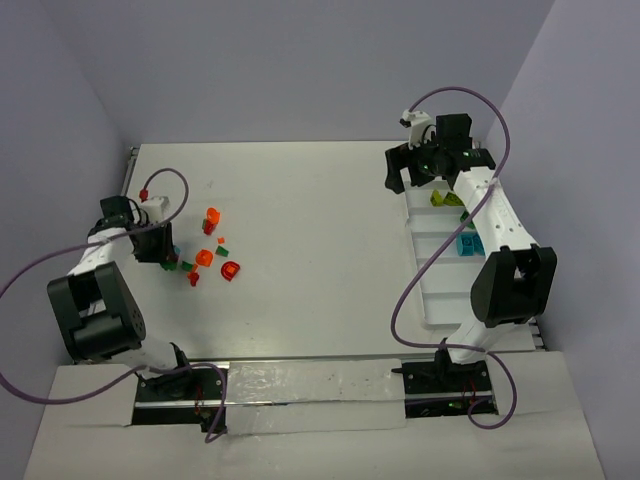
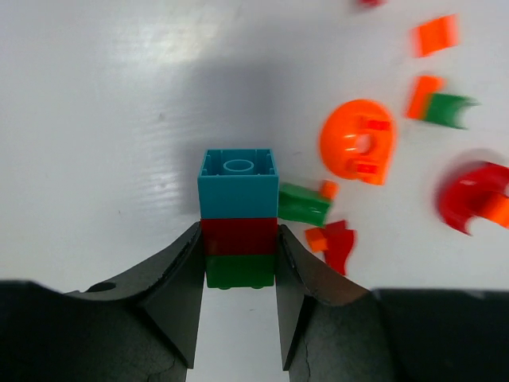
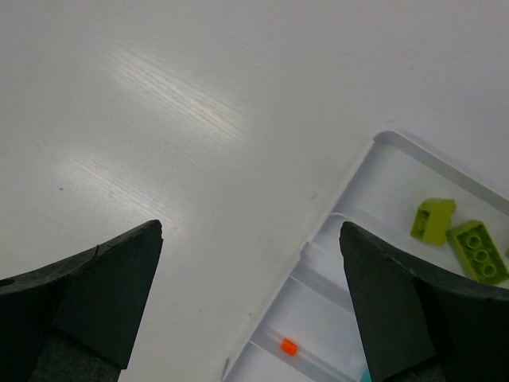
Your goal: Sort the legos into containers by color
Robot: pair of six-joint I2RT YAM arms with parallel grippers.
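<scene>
In the left wrist view, a stack of three legos is held in my left gripper: a teal-blue brick (image 2: pixel 238 183), a red one (image 2: pixel 238 236) and a dark green one (image 2: pixel 240 269). My left gripper (image 2: pixel 238 243) has both fingers pressed against the sides of the red and green bricks. Loose legos lie to its right: an orange round piece (image 2: pixel 358 141), a red curved piece (image 2: pixel 477 195) and a dark green brick (image 2: pixel 302 204). My right gripper (image 3: pixel 250 231) hangs wide open and empty beside the far end of the white container tray (image 3: pixel 374 147). That tray holds two lime bricks (image 3: pixel 433 216).
From above, the tray (image 1: pixel 440 290) runs along the right side of the table, with a teal brick (image 1: pixel 466 245) in a middle compartment. A tiny orange piece (image 3: pixel 289 347) sits on a divider. The loose legos (image 1: pixel 212 216) cluster at the left by my left gripper (image 1: pixel 160 245).
</scene>
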